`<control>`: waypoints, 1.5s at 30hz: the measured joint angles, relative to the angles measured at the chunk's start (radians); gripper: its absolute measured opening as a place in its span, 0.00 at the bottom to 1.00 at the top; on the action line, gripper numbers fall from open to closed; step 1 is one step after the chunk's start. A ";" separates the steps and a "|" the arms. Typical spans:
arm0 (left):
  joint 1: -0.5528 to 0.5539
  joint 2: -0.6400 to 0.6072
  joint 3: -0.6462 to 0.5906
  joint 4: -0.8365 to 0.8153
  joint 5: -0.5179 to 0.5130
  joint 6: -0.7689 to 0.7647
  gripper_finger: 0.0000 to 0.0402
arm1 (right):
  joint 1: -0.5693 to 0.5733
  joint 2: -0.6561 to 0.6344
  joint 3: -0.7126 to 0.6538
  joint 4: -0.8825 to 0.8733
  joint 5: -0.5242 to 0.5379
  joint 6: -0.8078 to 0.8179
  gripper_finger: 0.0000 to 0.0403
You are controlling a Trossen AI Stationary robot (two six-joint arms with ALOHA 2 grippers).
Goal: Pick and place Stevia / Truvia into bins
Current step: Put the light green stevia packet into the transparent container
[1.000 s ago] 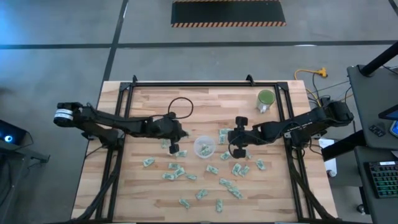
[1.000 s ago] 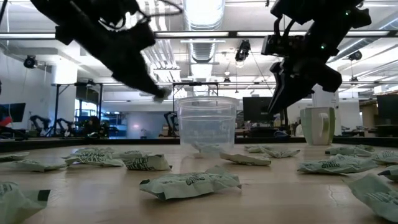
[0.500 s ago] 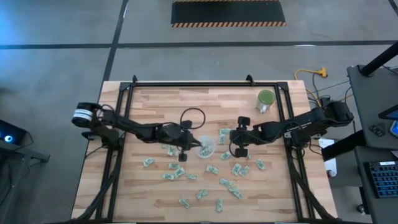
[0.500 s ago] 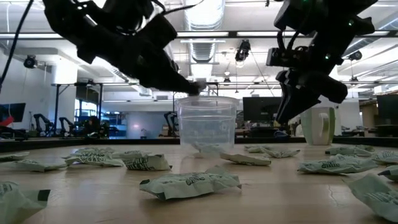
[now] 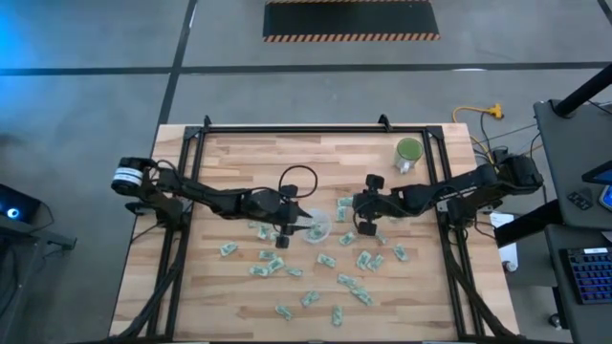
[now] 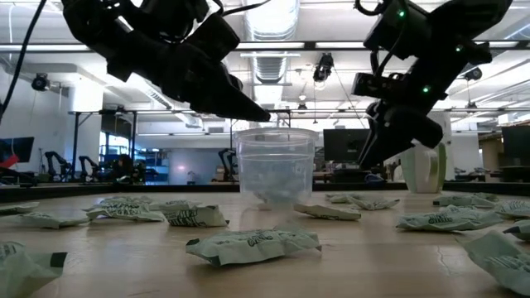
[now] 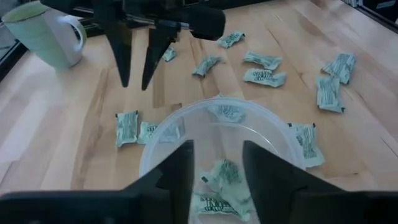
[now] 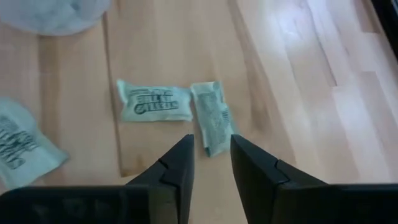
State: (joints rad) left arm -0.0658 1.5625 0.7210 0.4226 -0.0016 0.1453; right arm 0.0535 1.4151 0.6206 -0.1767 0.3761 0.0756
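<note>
The bin, a small clear round cup (image 5: 316,227), stands upright on its base at the table's middle. My left gripper (image 7: 217,152) hangs open just above the cup's near-left rim (image 7: 149,144), with nothing between its fingers. Pale green Stevia packets (image 7: 219,177) lie on the cup's floor. Right of the cup, my right gripper (image 8: 211,146) slants down, open, above two flat packets: one (image 8: 214,118) right before the fingertips and one (image 8: 154,102) beside it. Several more packets (image 5: 363,260) lie scattered on the wood.
A green mug with a white handle (image 5: 408,153) stands at the far right. Loose packets cover the near half of the table (image 6: 252,244). A black frame (image 5: 287,128) runs round the table's edges. The far left of the wood (image 5: 229,158) is bare.
My left gripper has gone toward the table's right, to the cup's rim, tilting up closer to level. It has opened there and let go of a packet, which now lies inside the cup. My right gripper has sunk a little toward the packets beside the cup.
</note>
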 joint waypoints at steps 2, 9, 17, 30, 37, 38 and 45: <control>0.000 -0.007 0.003 -0.018 -0.001 0.000 0.39 | -0.014 0.000 -0.005 0.012 0.000 -0.017 0.26; -0.002 -0.100 0.006 -0.158 -0.037 -0.031 0.45 | -0.059 0.000 -0.090 0.223 -0.018 -0.082 0.28; -0.003 -0.262 -0.009 -0.337 -0.068 -0.107 0.45 | -0.117 0.007 -0.132 0.272 -0.111 -0.069 0.26; -0.023 -0.366 -0.051 -0.413 -0.112 -0.146 0.45 | -0.163 0.202 -0.075 0.347 -0.160 -0.068 0.25; -0.024 -0.384 -0.074 -0.423 -0.138 -0.164 0.46 | -0.165 0.207 -0.057 0.312 -0.169 -0.075 0.15; -0.024 -0.386 -0.075 -0.435 -0.140 -0.164 0.46 | -0.165 0.200 -0.057 0.304 -0.171 -0.075 0.13; -0.024 -0.388 -0.076 -0.474 -0.165 -0.163 0.46 | -0.166 0.141 -0.062 0.281 -0.168 -0.075 0.02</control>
State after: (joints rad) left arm -0.0895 1.1744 0.6453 -0.0516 -0.1670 -0.0182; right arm -0.1126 1.5564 0.5591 0.1041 0.2085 0.0007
